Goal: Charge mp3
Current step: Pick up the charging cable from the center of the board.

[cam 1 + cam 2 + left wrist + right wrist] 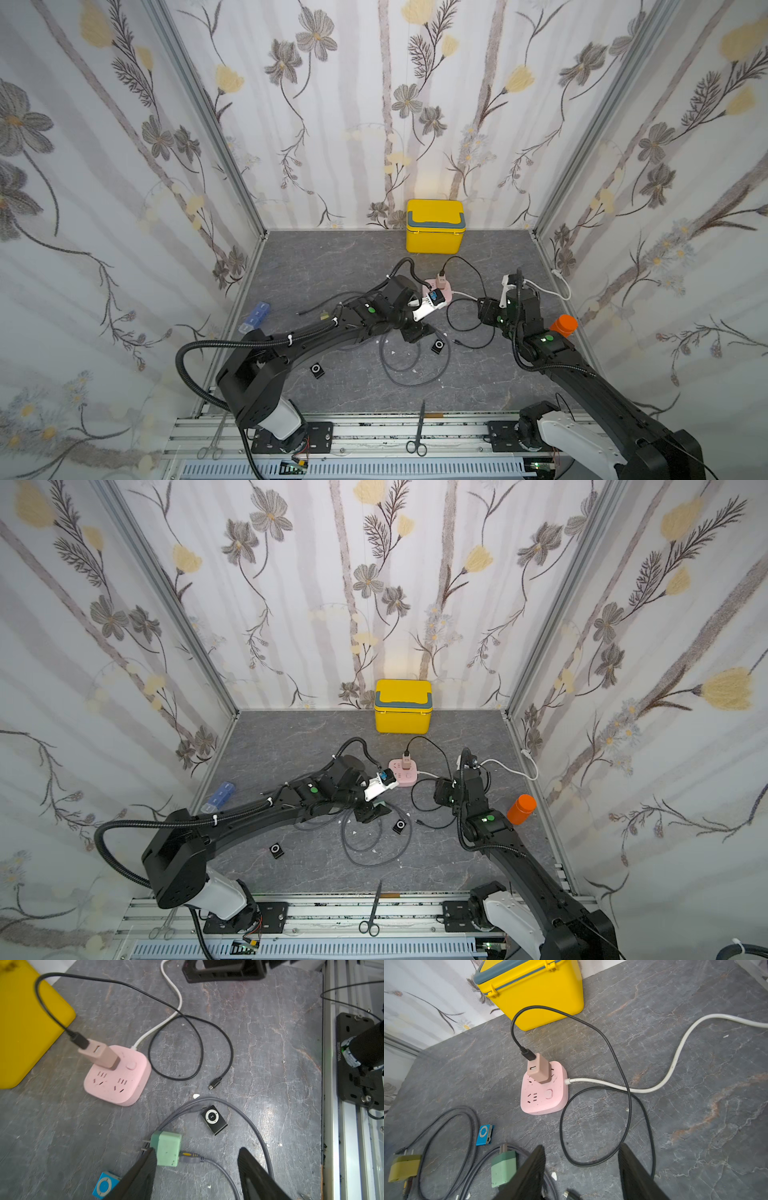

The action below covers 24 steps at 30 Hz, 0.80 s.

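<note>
Hovering left claw (197, 1151) stood spread beside the green charger (166, 1150); right claw (581, 1147) spread too. Black mp3 (400, 825) lay six o'clock of pink strip (411, 777).

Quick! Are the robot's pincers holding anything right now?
Left pincer: open, holding nothing; the green charger lies beside one finger.
Right pincer: open, holding nothing.

pink socket (133, 1088), yellow box (434, 237), blue mp3 (485, 1134)
</note>
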Available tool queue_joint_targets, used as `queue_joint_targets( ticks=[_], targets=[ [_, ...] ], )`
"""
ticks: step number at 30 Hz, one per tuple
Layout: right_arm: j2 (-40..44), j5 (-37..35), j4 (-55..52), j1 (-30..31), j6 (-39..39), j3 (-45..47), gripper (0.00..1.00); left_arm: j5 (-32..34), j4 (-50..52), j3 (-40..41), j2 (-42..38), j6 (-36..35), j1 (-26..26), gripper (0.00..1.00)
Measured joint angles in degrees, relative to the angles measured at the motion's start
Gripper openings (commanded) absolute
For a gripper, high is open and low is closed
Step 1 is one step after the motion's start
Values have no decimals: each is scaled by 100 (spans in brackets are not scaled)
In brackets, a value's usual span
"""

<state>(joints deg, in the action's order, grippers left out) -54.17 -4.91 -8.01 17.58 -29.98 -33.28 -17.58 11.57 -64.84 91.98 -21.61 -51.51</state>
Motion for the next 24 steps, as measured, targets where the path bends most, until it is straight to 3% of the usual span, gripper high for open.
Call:
queue_joint_targets(
  ticks=[10,24],
  targets=[
    [197,452,149,-966,-212,179,47,566,566,-1193,1530,-901,-474,51],
    [17,1228,393,-1775,-256,304,43,549,1180,-2391,2824,-2057,-632,42]
  ],
)
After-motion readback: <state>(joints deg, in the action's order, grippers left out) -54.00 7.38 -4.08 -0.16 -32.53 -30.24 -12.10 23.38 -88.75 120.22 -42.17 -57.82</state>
